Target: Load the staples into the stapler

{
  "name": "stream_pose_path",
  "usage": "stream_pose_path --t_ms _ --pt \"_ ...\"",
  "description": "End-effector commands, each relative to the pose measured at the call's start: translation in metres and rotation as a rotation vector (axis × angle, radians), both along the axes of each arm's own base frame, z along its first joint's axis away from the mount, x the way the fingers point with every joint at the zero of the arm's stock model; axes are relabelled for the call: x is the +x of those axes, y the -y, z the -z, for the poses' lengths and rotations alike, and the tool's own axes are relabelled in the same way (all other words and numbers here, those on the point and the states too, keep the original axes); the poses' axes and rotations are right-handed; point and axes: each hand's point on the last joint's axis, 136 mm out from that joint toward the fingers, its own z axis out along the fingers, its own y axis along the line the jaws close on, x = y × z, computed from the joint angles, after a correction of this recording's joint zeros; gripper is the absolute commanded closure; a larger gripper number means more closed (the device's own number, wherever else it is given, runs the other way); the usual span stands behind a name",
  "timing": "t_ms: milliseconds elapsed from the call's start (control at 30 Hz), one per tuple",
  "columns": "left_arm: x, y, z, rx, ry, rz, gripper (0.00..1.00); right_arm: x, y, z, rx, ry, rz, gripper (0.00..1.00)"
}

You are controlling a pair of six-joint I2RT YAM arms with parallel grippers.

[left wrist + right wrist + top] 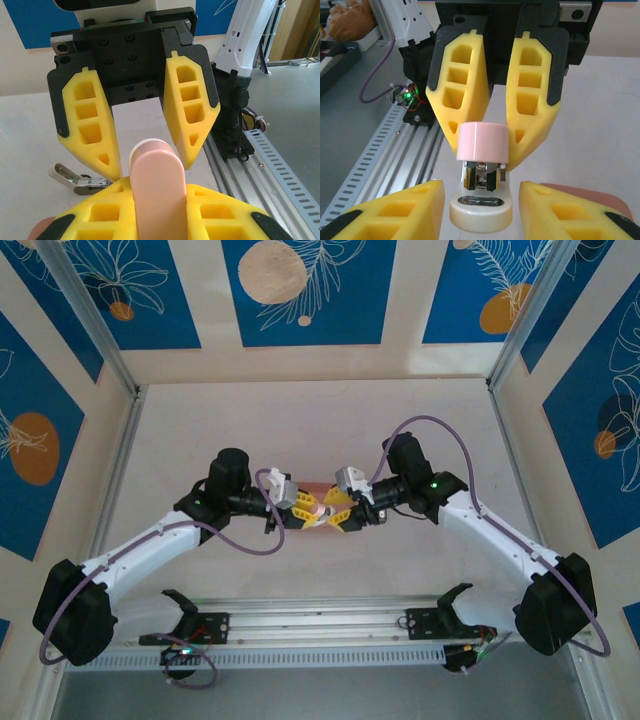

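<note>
The stapler is held off the table between both arms; it has a pink top and a cream base. My left gripper is shut on the stapler's body, its yellow fingers pressed to both sides. My right gripper faces it from the other end. It stands open around the stapler's front, with a gap on each side of the base. The metal magazine shows under the pink cap. Small grey metal strips, seemingly the staples, lie on the table left of my left fingers.
A pink shape, perhaps a tray, lies on the table under the right fingers. The aluminium rail with the arm bases runs along the near edge. The white table stretches behind the grippers, ending at the walls.
</note>
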Motion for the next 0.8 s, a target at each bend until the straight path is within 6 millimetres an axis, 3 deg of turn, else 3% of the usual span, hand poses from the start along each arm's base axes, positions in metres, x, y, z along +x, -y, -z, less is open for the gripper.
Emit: stream_pose_path --t_ms 0,367,667,767 --pt "-0.0086 0.0017 -0.0111 -0.042 0.028 0.052 0.98 -0.0059 0.0001 -0.0149 0.040 -0.010 -0.049 0.62" --pt "-0.0094 0.0021 -0.0144 -0.058 0.025 0.052 0.98 -0.0063 0.0026 -0.0116 0.026 -0.033 -0.043 0.56" --pt "-0.0069 0.0030 -0.0136 -0.057 0.021 0.042 0.96 -0.0052 0.0027 -0.0121 0.024 -0.019 -0.038 0.76" --pt "-0.0045 0.0026 -0.0128 -0.050 0.028 0.024 0.85 -0.0028 0.0017 -0.0102 -0.002 0.006 -0.009 0.79"
